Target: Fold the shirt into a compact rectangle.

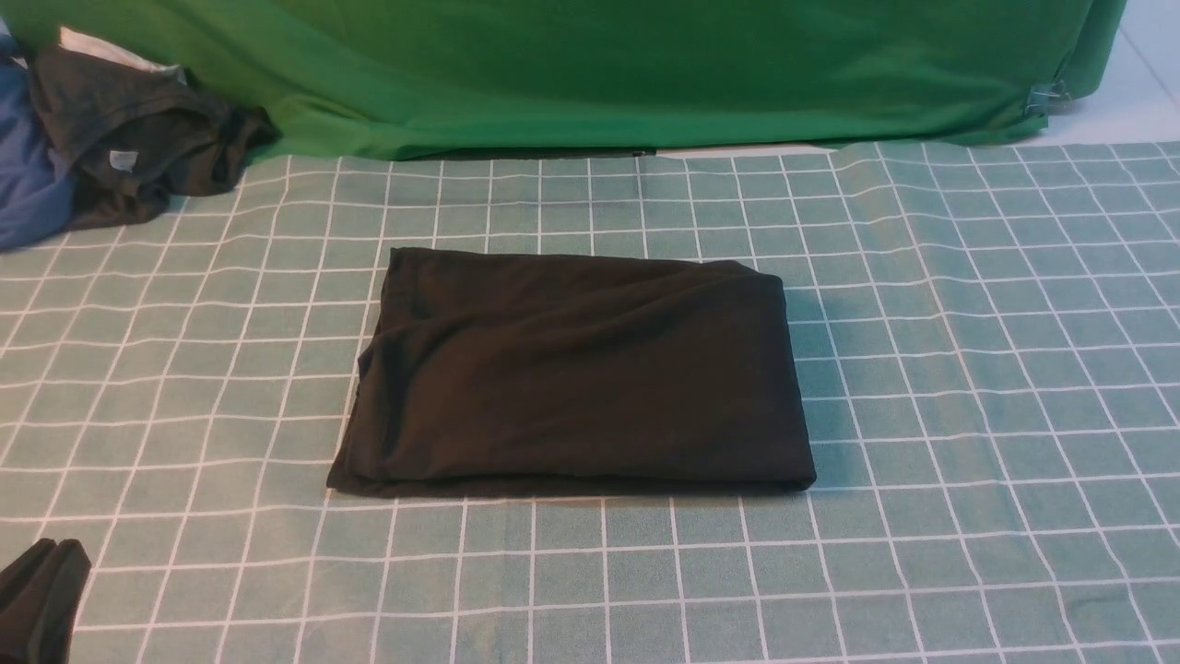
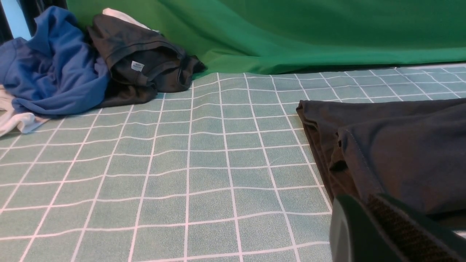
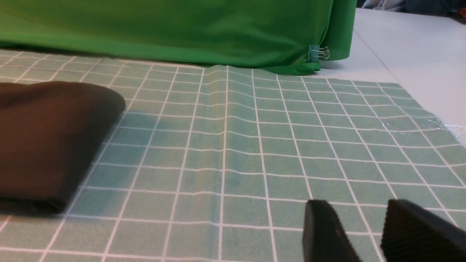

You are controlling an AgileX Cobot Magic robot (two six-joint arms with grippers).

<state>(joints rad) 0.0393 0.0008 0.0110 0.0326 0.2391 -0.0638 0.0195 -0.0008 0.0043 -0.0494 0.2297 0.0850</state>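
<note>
The black shirt (image 1: 576, 369) lies folded into a rectangle in the middle of the checked cloth; its print and label are hidden inside the folds. Its stacked hem edges (image 2: 327, 145) face the left wrist view, and its rounded fold (image 3: 54, 138) faces the right wrist view. My left gripper (image 1: 41, 563) sits at the near left corner, away from the shirt, its jaws pressed together with nothing between them; the left gripper (image 2: 364, 203) shows the same from the wrist. My right gripper (image 3: 358, 209) is outside the front view and hangs over bare cloth, with a gap between its fingers and nothing in it.
A dark grey garment with a small tag (image 1: 138, 138) and a blue garment (image 1: 28, 175) are piled at the far left corner. A green backdrop (image 1: 599, 74) hangs along the far edge, held by a clip (image 3: 318, 54). The checked cloth (image 1: 968, 415) ends at the right on white table (image 3: 411, 47).
</note>
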